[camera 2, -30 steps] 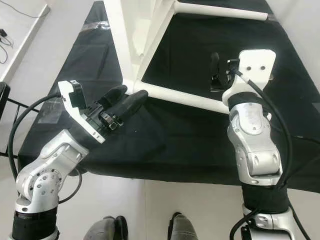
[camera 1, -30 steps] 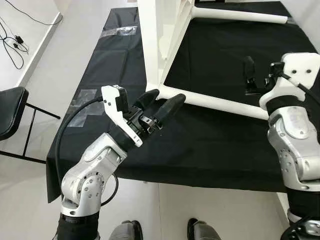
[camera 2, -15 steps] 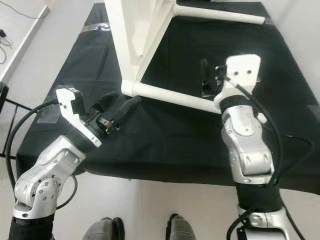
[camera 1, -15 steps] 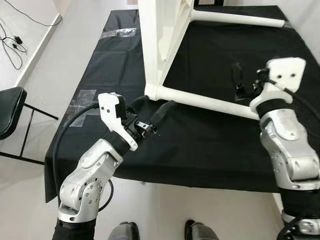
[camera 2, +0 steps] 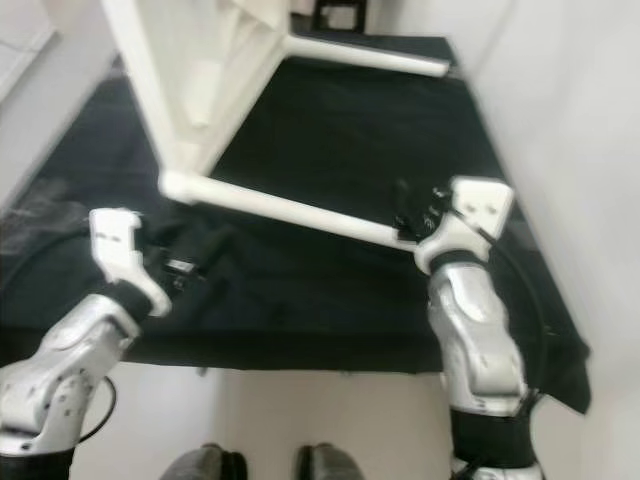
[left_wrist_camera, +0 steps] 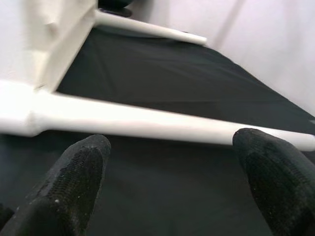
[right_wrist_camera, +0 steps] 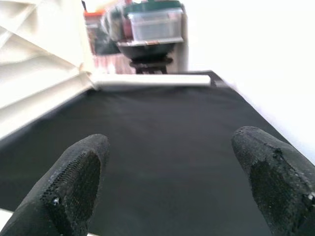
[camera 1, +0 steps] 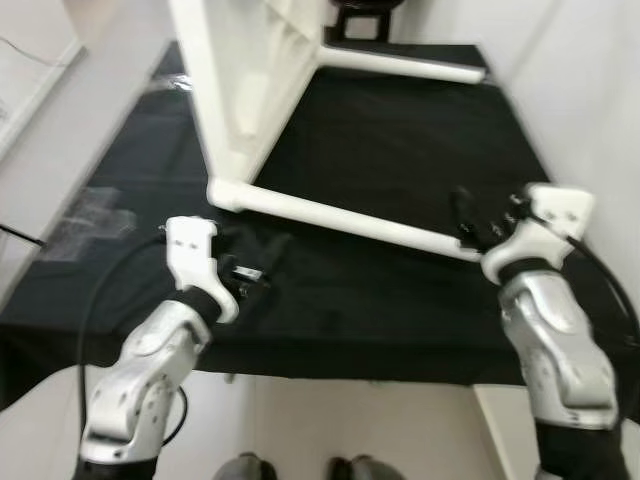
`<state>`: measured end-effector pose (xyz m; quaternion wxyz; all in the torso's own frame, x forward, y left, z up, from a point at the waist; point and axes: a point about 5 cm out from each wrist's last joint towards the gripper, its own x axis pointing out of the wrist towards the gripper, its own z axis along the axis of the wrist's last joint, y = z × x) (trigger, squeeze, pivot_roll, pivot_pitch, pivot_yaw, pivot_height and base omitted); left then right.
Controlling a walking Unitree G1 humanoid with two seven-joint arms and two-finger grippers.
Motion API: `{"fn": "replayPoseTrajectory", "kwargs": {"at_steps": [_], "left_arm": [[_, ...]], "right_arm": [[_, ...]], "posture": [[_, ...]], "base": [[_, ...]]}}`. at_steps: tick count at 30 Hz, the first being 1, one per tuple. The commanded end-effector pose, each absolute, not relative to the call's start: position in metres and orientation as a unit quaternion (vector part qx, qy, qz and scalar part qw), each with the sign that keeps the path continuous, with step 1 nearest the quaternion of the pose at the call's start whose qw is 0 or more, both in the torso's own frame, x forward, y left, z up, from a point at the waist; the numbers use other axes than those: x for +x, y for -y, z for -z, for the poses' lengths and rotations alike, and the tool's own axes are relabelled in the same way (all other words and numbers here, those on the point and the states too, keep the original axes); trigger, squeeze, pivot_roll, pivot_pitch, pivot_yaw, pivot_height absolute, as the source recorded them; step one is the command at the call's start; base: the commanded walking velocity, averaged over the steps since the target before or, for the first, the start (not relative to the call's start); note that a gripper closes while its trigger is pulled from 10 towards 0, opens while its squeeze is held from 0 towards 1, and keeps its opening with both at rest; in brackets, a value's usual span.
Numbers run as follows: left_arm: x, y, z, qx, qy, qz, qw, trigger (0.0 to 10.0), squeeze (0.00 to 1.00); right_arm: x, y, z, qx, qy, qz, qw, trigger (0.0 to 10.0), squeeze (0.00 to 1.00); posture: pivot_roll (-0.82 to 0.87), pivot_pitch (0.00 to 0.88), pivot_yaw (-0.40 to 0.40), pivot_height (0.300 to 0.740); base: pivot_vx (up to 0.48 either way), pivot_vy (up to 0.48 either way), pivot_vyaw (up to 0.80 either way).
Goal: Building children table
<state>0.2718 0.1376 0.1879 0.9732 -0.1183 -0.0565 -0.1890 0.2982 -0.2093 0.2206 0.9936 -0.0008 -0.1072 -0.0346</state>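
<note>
A: Where's the table?
B: On its side on the worktop, one leg lying nearest.
A: End effectors?
B: Left and right wide open, empty; I'd judge grasping that leg comes next

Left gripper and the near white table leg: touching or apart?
Apart. In the left wrist view, black cloth shows between the open left gripper and the table leg.

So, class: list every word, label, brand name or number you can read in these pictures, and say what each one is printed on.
No readable text anywhere.
White table frame: blank.
Black cloth: blank.
Left gripper and right gripper: no markings legible.
Storage boxes in the background: too blurred to read.
</note>
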Motion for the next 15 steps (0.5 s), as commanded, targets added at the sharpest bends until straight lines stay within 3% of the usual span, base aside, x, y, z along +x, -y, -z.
{"fn": "replayPoseTrajectory", "kwargs": {"at_steps": [1,4,7,15], "left_arm": [[0.269,-0.139,-0.189,-0.110,0.066,0.188,0.974,10.0,0.00],[0.269,-0.140,-0.192,-0.107,0.076,0.190,0.973,10.0,0.00],[0.270,-0.141,-0.195,-0.107,0.084,0.190,0.972,10.0,0.00],[0.272,-0.135,-0.201,-0.108,0.097,0.201,0.969,10.0,0.00]], "right_arm": [[0.297,0.209,-0.217,0.000,0.098,0.038,0.994,10.0,0.00],[0.299,0.205,-0.218,-0.002,0.097,0.029,0.995,10.0,0.00],[0.302,0.196,-0.219,-0.015,0.098,0.009,0.995,10.0,0.00],[0.306,0.184,-0.226,-0.030,0.115,-0.023,0.993,10.0,0.00]], "posture": [[-0.01,0.169,0.001,0.740],[0.00,0.167,0.003,0.740],[0.00,0.162,0.006,0.740],[0.01,0.156,0.009,0.740]], "base": [[0.000,0.000,0.00],[0.000,0.000,0.00],[0.000,0.000,-0.80],[0.245,0.000,-0.30]]}}
